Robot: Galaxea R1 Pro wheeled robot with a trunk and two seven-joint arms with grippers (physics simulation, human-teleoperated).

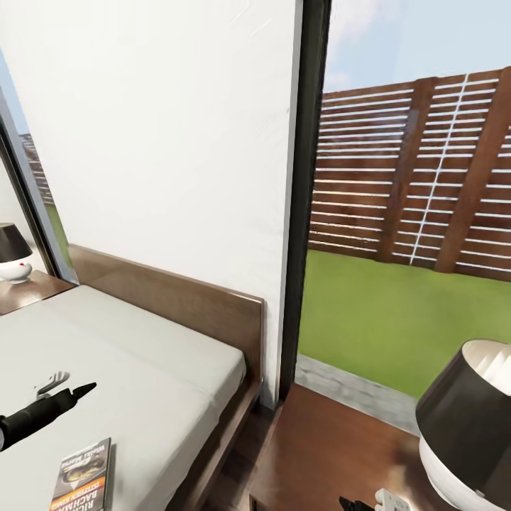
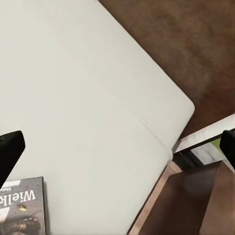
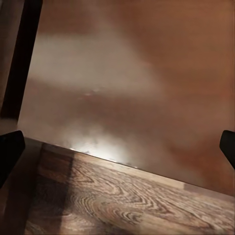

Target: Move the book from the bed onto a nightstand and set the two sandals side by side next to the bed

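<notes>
From the head view I see the book (image 1: 82, 477) lying on the bed (image 1: 142, 369), just below my left gripper (image 1: 64, 387), fingers apart; the nightstand (image 1: 326, 454) stands beside the bed. On my left wrist view the book (image 2: 22, 210) lies flat on the mattress. On my right wrist view the fingers (image 3: 10, 152) are spread over the nightstand's surface (image 3: 137, 200).

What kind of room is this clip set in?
A bedroom, most likely: a low bed with a wooden headboard, a nightstand beside it carrying a lamp, and a tall window looking onto a lawn and fence.
</notes>
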